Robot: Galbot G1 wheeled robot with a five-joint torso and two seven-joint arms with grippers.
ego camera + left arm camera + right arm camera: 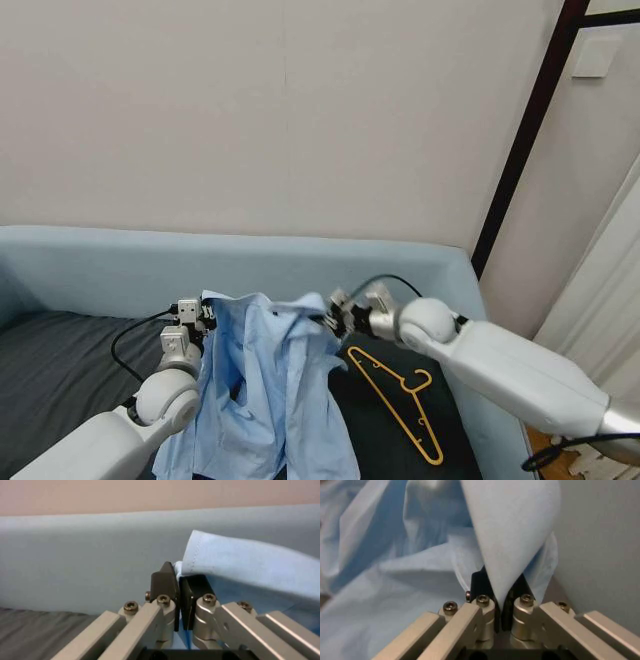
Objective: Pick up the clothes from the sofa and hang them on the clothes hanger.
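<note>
A light blue shirt (265, 390) hangs spread between my two grippers above the sofa seat. My left gripper (207, 316) is shut on the shirt's left shoulder edge; up close in the left wrist view the gripper (179, 578) pinches the blue fabric (240, 564). At the collar side my right gripper (330, 318) is shut on the shirt too, and the right wrist view has the gripper (499, 588) clamping a fold of cloth (510, 536). A yellow wire hanger (400, 395) lies flat on the dark seat, right of the shirt and below my right arm.
The sofa has a pale blue backrest (120, 265) and a dark grey seat (60, 360). A blank wall rises behind it. A dark door frame (520, 150) and a white curtain (610, 310) stand to the right.
</note>
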